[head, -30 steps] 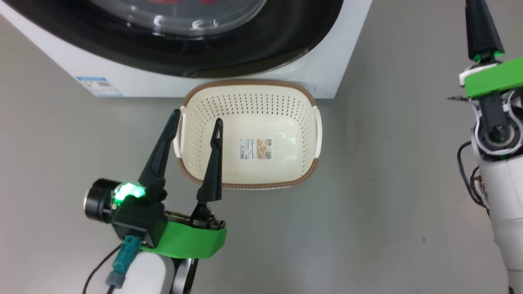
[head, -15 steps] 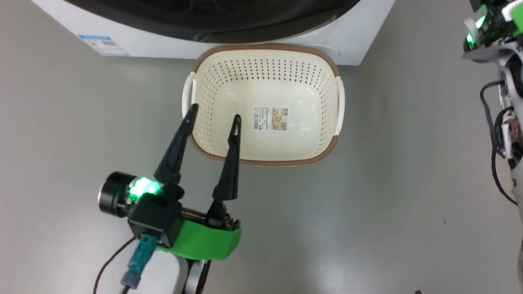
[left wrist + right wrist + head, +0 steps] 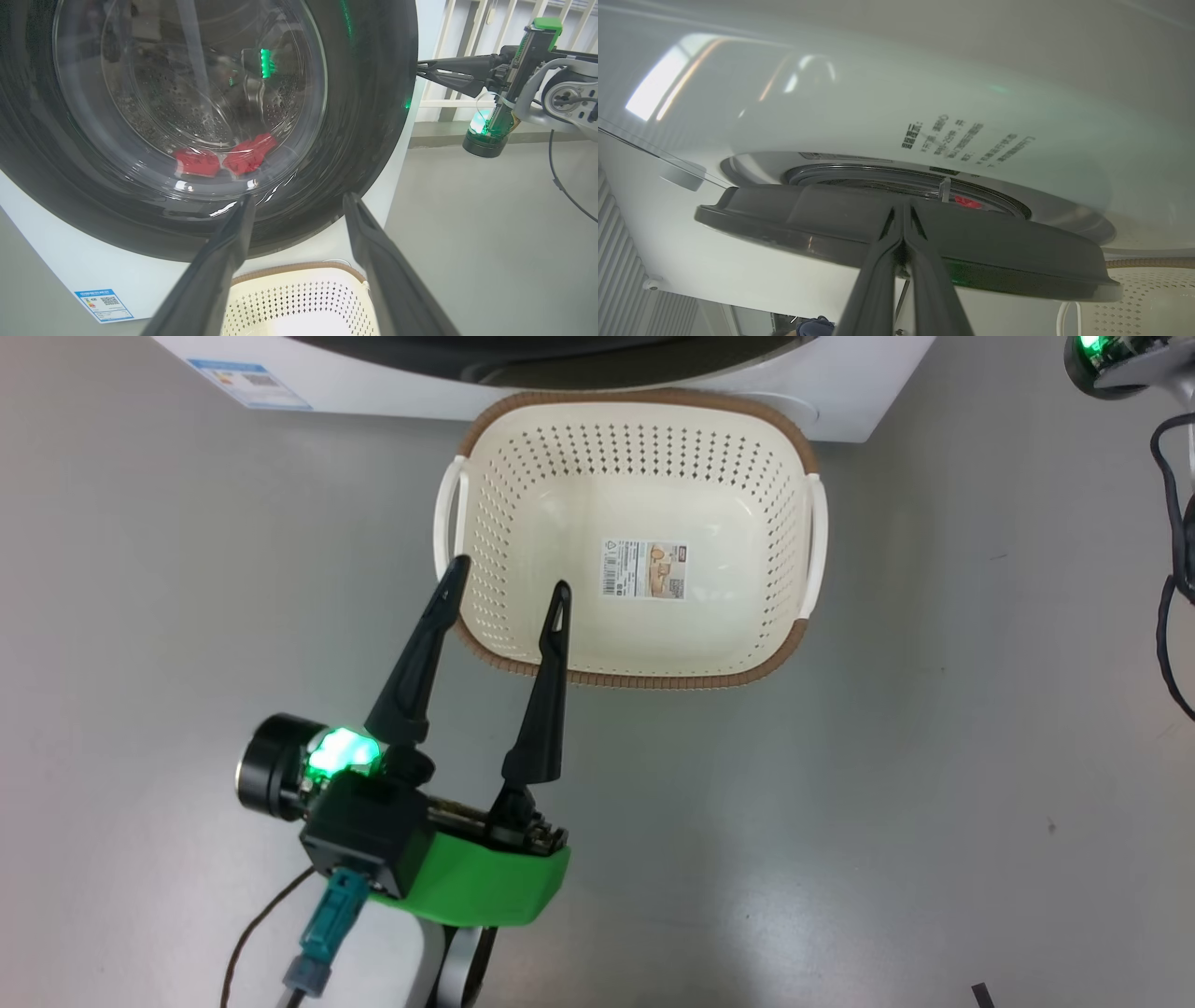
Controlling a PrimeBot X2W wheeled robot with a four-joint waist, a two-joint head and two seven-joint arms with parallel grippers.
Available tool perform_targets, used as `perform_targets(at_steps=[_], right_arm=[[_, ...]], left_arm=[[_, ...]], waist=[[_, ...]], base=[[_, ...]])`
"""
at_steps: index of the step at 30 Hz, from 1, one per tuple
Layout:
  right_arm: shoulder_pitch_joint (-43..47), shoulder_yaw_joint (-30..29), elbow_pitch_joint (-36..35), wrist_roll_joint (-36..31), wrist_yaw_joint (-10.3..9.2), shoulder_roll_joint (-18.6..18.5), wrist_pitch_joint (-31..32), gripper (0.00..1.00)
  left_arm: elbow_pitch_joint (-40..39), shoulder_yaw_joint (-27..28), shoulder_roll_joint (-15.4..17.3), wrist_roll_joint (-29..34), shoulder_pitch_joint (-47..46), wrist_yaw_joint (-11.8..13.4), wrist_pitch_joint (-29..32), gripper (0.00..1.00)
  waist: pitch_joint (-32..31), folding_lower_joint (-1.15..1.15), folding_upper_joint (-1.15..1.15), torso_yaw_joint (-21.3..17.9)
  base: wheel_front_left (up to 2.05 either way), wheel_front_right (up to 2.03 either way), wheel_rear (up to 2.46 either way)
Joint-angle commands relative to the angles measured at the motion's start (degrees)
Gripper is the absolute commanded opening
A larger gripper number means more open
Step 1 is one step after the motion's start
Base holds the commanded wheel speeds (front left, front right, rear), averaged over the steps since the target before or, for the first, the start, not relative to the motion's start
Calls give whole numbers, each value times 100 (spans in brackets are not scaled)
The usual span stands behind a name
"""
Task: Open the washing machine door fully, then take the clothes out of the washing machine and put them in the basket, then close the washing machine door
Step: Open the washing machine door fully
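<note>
The left tool (image 3: 511, 574) hangs spread by the corner of the cream perforated plastic basket (image 3: 635, 679). Behind the round glossy black-rimmed door (image 3: 369, 116) lie soft red fabric clothes (image 3: 245, 156), likely light and limp. At the door's stiff, slippery edge sits the right tool (image 3: 903, 212), pressed together.

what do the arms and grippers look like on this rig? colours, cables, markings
Left gripper: two long tapered black fingers, bright green shell, black block with a glowing green light, teal connector on a dark cable, pale forearm. Right gripper: same black fingers, green bracket, grey joint housing, loose black cables.
</note>
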Motion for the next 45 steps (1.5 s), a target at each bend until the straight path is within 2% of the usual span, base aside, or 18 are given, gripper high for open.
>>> perform_targets(at_steps=[1,13,21,29,45], right_arm=[[-136,48,-84,-18,5,48,48,0],[-734,146,490,37,5,162,398,0],[-775,342,544,-2,5,227,811,0],[-488,489,361,-27,5,393,1091,0],[272,547,298,-34,5,792,1144,0]], left_arm=[[-172,137,87,-68,-53,38,-28,100],[-163,-5,87,-93,-134,101,-28,100],[-101,-46,87,-116,-203,136,-28,100],[-18,77,87,-108,-189,99,-28,100],[253,405,87,-51,9,68,-28,100]], waist=[[44,0,0,37],[247,0,0,171],[202,0,0,126],[26,0,0,-36],[-572,0,0,-419]], base=[[0,0,0],[0,0,0],[0,0,0],[0,0,0],[0,0,0]])
